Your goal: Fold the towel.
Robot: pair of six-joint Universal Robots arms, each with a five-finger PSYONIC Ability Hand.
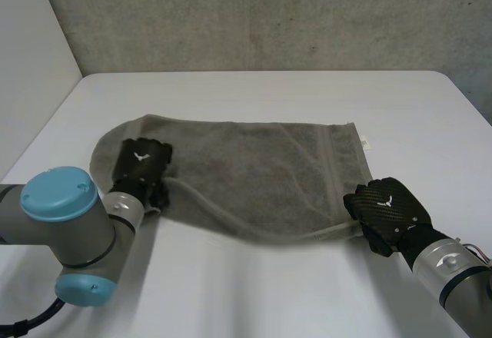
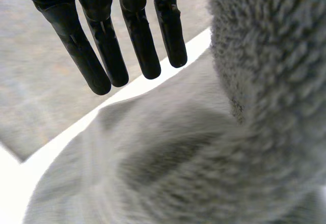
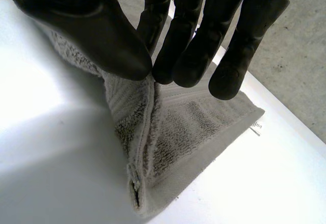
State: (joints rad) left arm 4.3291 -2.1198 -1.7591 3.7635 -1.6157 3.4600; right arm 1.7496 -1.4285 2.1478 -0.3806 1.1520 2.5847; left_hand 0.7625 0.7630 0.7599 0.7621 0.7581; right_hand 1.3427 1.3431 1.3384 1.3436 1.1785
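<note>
The right hand [image 1: 388,211] is closed on the towel [image 1: 261,169]: in its wrist view the thumb [image 3: 91,25] and the fingertips [image 3: 193,61] pinch a raised ridge of cloth between them, at the towel's near right corner, and the pile falls away from the pinch in a folded pleat onto the table [image 1: 254,292]. The left hand [image 1: 142,161] is moving, its back to the head camera, at the towel's left end, close to the near edge; its fingers [image 2: 102,46] are straight and spread, clear of the cloth, so it is open, while a thick mass of towel rises close beside the palm and hides the thumb. From one hand to the other the near edge runs as a slightly lifted, curving line. The towel lies in the middle of the table with its long axis left to right, its left end rounded and bunched, its right end square with a small white label [image 1: 364,143] at the far right corner.
</note>
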